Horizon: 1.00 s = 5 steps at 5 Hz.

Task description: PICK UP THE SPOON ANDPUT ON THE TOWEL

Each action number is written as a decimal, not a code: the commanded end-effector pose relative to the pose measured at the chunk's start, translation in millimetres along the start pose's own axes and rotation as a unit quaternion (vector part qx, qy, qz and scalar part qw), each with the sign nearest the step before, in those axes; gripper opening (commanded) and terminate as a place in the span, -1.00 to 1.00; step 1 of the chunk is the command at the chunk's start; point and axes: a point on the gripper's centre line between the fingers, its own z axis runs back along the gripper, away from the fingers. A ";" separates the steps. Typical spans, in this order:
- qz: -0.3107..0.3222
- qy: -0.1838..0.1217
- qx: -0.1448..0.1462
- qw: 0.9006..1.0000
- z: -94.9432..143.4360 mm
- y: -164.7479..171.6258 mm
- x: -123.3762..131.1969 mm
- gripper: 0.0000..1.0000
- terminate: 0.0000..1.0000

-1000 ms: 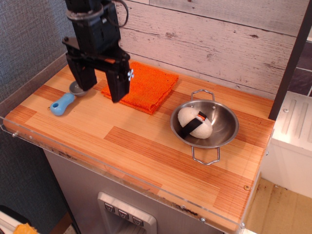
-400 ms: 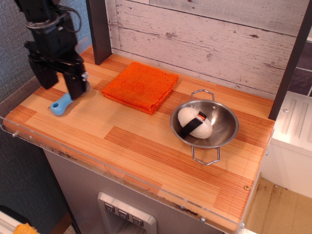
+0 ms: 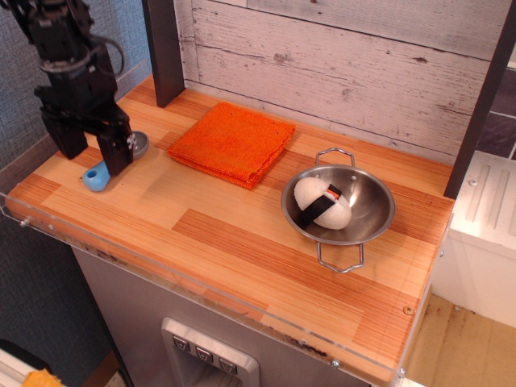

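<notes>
The spoon (image 3: 98, 176) lies on the wooden table at the far left, its light-blue handle toward the front and its grey bowl (image 3: 139, 143) toward the back. My black gripper (image 3: 91, 155) hangs over the spoon with its two fingers open, one on each side of the handle's middle, which it hides. I cannot tell if the fingers touch the table. The orange towel (image 3: 232, 142) lies flat to the right of the spoon, apart from it.
A steel two-handled bowl (image 3: 371, 222) with a white rice-ball toy (image 3: 322, 202) stands right of centre. A dark post (image 3: 164, 48) stands at the back left by the plank wall. A clear plastic lip (image 3: 161, 278) runs along the front edge.
My gripper has moved left from in front of the towel to over the spoon and has dropped lower. The spoon, towel and bowl have not moved.
</notes>
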 end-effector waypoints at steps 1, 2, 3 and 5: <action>-0.007 -0.020 0.026 0.999 -15.9 12.7 4.3 1.00 -1.00; -0.016 -0.006 0.020 1.000 -27.3 10.1 9.5 1.00 -1.00; -0.024 -0.007 0.016 1.000 -28.2 5.4 12.2 -1.00 -1.00; 0.008 -0.026 0.013 1.000 4.7 0.0 6.7 -1.00 -1.00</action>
